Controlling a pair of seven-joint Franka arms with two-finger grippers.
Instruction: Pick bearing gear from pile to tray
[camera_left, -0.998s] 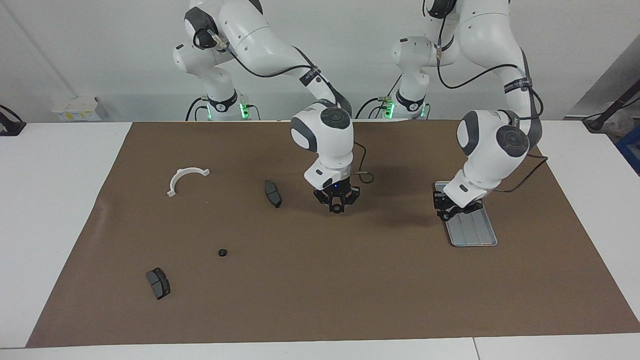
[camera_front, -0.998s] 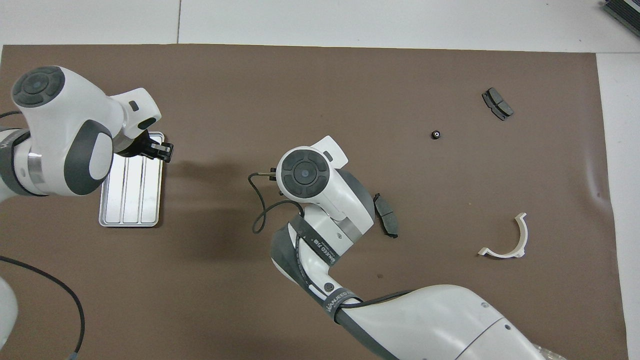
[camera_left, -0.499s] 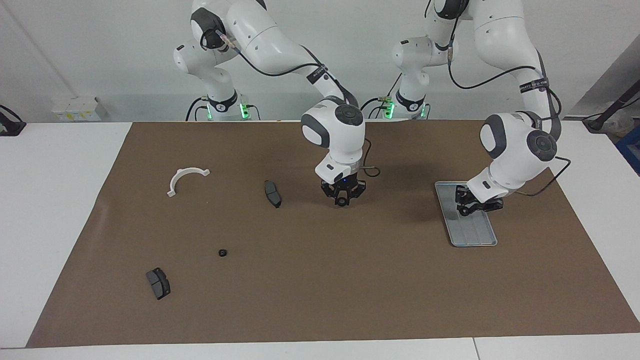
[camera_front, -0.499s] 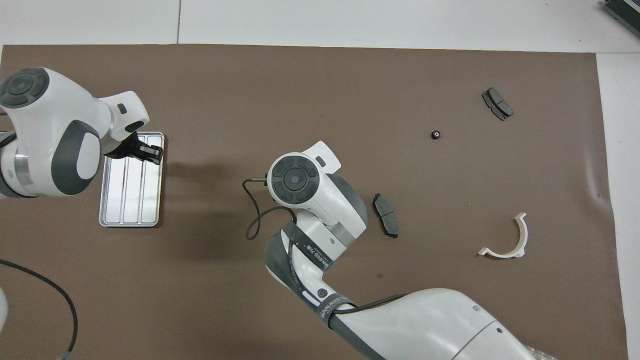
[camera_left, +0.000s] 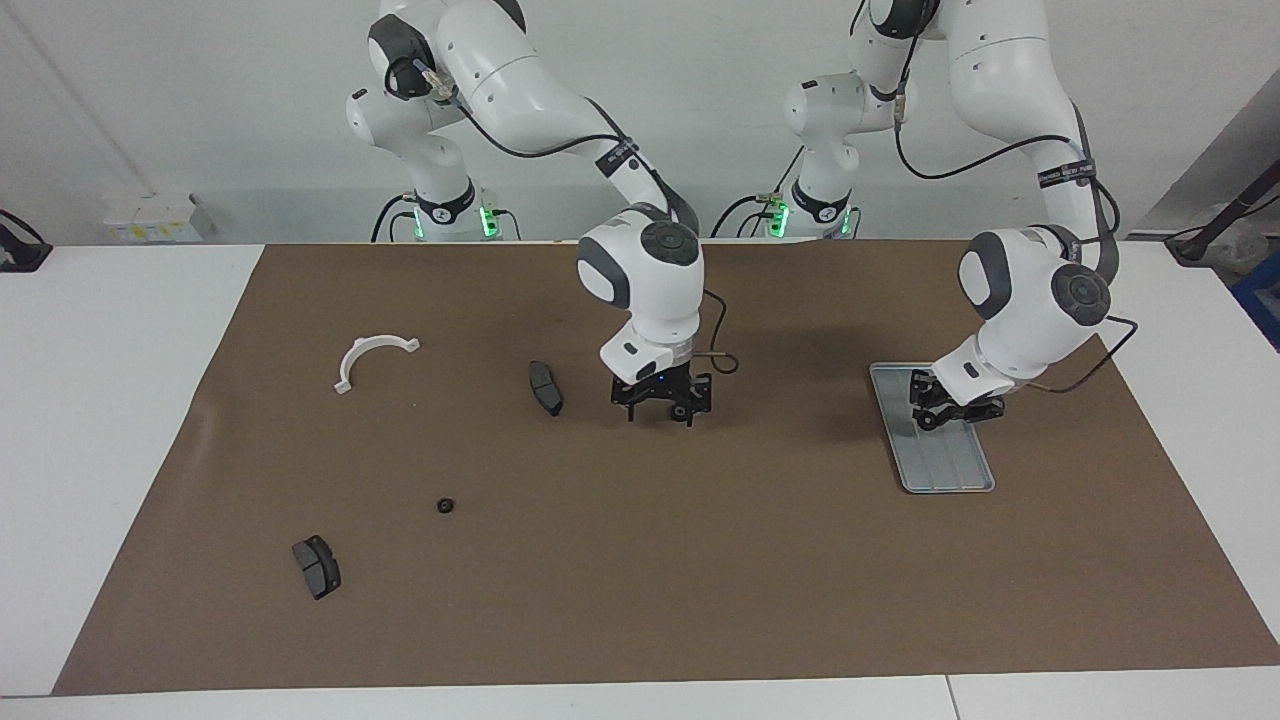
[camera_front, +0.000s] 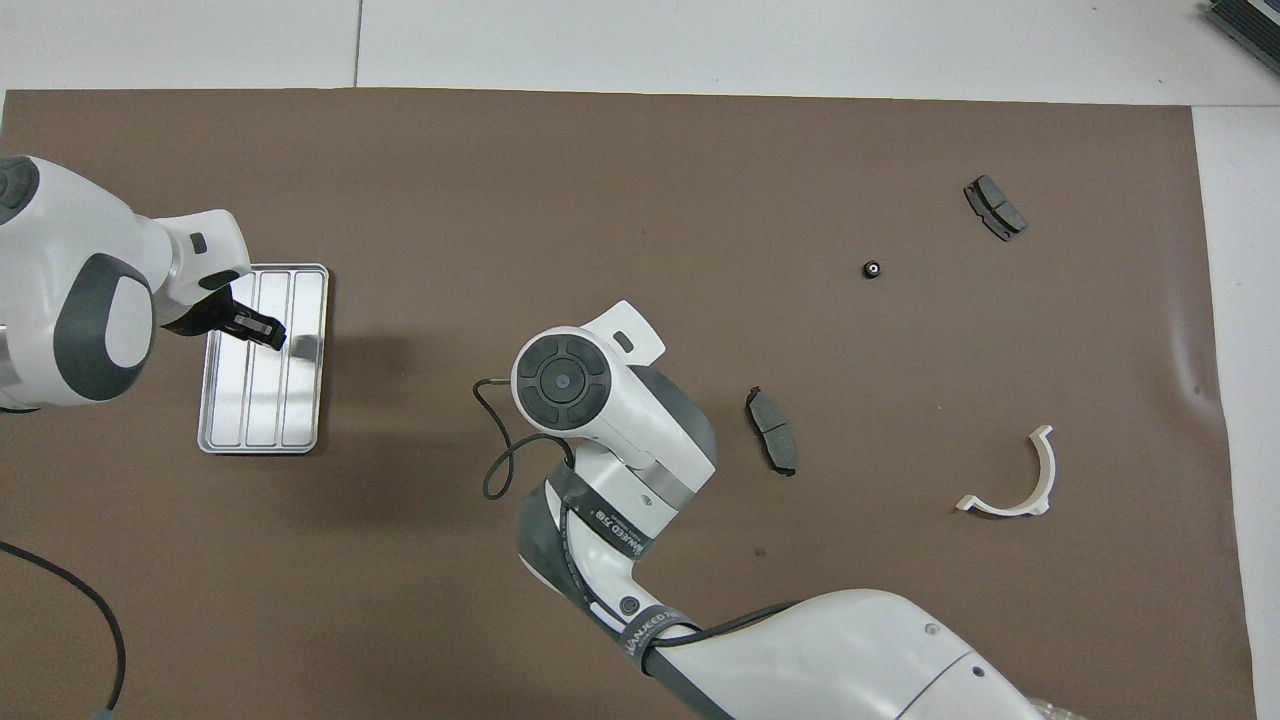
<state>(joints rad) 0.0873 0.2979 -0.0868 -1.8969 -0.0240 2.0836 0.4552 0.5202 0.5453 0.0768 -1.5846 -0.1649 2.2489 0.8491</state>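
A: Look at your right gripper (camera_left: 660, 408) first; a second ago its fingertips were only a little apart above the brown mat (camera_left: 700, 600), and now the two fingers stand spread apart, hanging over bare mat near the middle of the table, beside the closest brake pad (camera_left: 545, 388); nothing sits between them.

B: And the left gripper (camera_left: 945, 410)?

A: It has drifted from the tray's edge to over the tray (camera_left: 960, 480), near its middle; you can see the same in the overhead view, left gripper (camera_front: 255, 330) above the tray (camera_front: 260, 440); whether its fingers are parted or pinched on something, I cannot tell.

B: Where is the gear you want?

A: One small black gear (camera_left: 446, 505) lies on the mat toward the right arm's end, well apart from both grippers; it has not moved; a second brake pad (camera_left: 316, 566) lies farther from the robots than it; the white bracket (camera_left: 372, 358) lies nearer the robots; all three sit where they did a second ago.
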